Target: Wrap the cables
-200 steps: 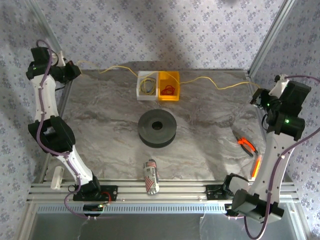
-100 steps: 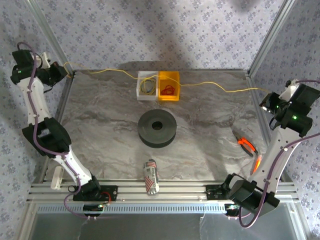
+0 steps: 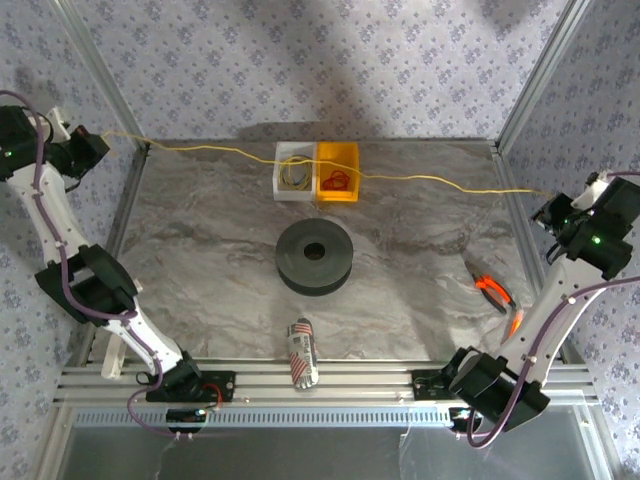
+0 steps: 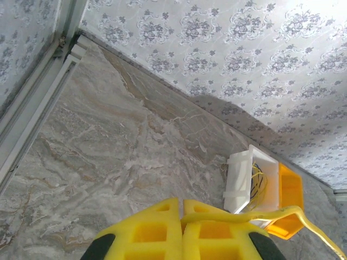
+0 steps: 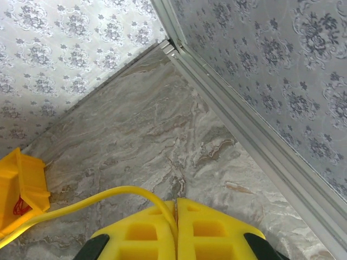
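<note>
**Both end effectors shut on one yellow cable, stretched across the far worktop**

Left end effector [image 3: 92,148]: sits past the worktop [image 3: 200,250] edge at about 10 o'clock. The yellow pads [image 4: 157,234] are pressed together with no gap. In the left wrist view the yellow cable [image 4: 287,210] comes out of the seam between the pads and runs off toward 4 o'clock, so it is clamped on that cable.

Right end effector [image 3: 548,208]: at about 3 o'clock, at the worktop's right edge. Its pads [image 5: 211,230] are together too. In the right wrist view the yellow cable [image 5: 108,196] leaves the seam and curves away toward 8 o'clock. Clamped on the other end.

The yellow cable [image 3: 430,179] spans from one end effector to the other, nearly straight and off the surface. It passes over the white bin [image 3: 281,172] and the orange bin [image 3: 352,160] at 12 o'clock.

The white bin holds a small yellow coil [image 3: 294,173]. The orange bin holds a small red-orange coil [image 3: 337,181]. Can't tell whether the stretched cable joins the yellow coil.

The black spool [image 3: 315,257] lies flat at centre, well apart from both end effectors. A striped roll [image 3: 301,352] lies at 6 o'clock near the rail. Orange-handled pliers [image 3: 492,290] lie at about 4 o'clock.
</note>
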